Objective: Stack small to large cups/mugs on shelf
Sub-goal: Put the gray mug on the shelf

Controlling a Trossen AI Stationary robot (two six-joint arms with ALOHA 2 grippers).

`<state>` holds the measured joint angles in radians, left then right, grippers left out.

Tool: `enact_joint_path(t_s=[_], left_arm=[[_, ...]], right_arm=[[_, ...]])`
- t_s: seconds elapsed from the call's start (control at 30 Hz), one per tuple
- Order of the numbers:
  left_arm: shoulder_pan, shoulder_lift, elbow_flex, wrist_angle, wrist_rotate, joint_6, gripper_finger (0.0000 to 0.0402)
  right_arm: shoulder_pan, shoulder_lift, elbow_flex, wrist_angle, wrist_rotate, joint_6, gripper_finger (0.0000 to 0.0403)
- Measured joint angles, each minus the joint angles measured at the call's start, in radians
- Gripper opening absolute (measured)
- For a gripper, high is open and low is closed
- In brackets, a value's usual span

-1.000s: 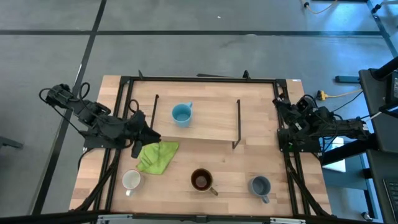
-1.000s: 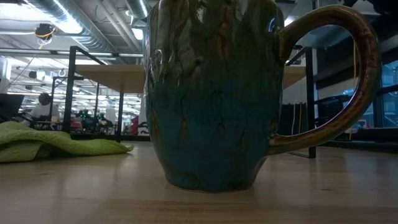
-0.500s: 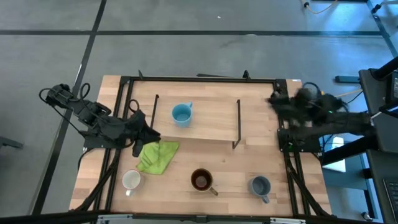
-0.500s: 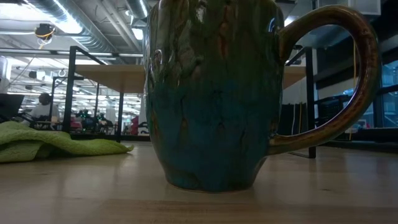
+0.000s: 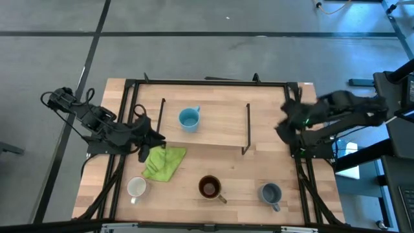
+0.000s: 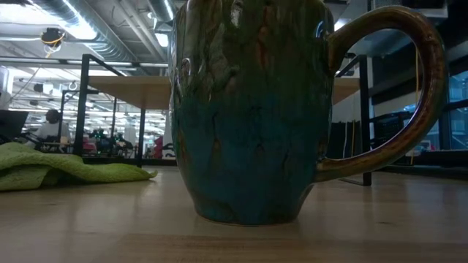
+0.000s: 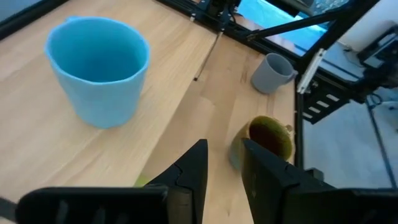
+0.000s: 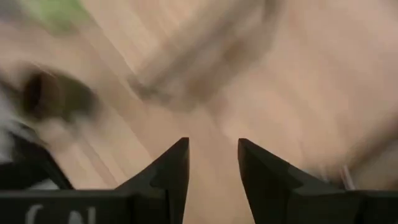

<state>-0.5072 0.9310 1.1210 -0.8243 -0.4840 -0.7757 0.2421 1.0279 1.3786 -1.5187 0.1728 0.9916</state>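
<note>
My left tool (image 5: 157,140) sits over the left side of the counter (image 5: 272,167). Its two fingers (image 7: 189,171) are apart with a small gap, and nothing is between them. The green cloth (image 5: 163,162) lies crumpled just beside this tool, on the side nearer the front edge. The light blue mug (image 5: 188,119) stands upright on the shelf (image 5: 220,129), a little way past this tool toward the middle. It is the only mug on that board.

My right tool (image 5: 284,123) is at the right side of the counter, near the shelf's right wire end. Its fingers (image 8: 174,165) are also apart and hold nothing. The view from that wrist is smeared, so I think it shows bare wood under the tool, but I am not sure.

The other three mugs stand in a row along the front of the counter, well apart from both tools. The white mug (image 5: 136,188) is nearest my left tool. The brown mug (image 5: 209,187) with the dark inside is in the middle. The grey-blue mug (image 5: 270,193) is nearest my right tool.
</note>
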Motion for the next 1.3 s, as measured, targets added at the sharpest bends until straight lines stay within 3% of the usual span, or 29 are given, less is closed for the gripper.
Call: enact_joint_path(t_s=[0.1,0.2,0.33,0.5,0.87,1.3], left_arm=[[0.0,0.0,0.0,-0.013,-0.006,0.0,0.0086],[0.0,0.0,0.0,-0.017,-0.006,0.0,0.0086],[0.0,0.0,0.0,-0.017,-0.006,0.014,0.0086],[0.0,0.0,0.0,-0.017,-0.004,0.023,0.0086],[0.0,0.0,0.0,-0.017,0.004,0.02,0.0086],[0.0,0.0,0.0,-0.012,0.007,0.001,0.0086]], right_arm=[[0.168,0.001,-0.102,-0.019,-0.061,0.221,0.0138],[0.331,-0.001,-0.23,0.205,-0.062,0.384,0.0138],[0.485,0.047,-0.356,0.359,-0.045,0.631,0.0138],[0.628,0.155,-0.398,0.383,-0.068,0.875,0.0138],[0.733,0.354,-0.382,0.552,-0.071,1.088,0.0138],[0.735,0.458,-0.382,0.559,-0.072,1.125,0.0138]])
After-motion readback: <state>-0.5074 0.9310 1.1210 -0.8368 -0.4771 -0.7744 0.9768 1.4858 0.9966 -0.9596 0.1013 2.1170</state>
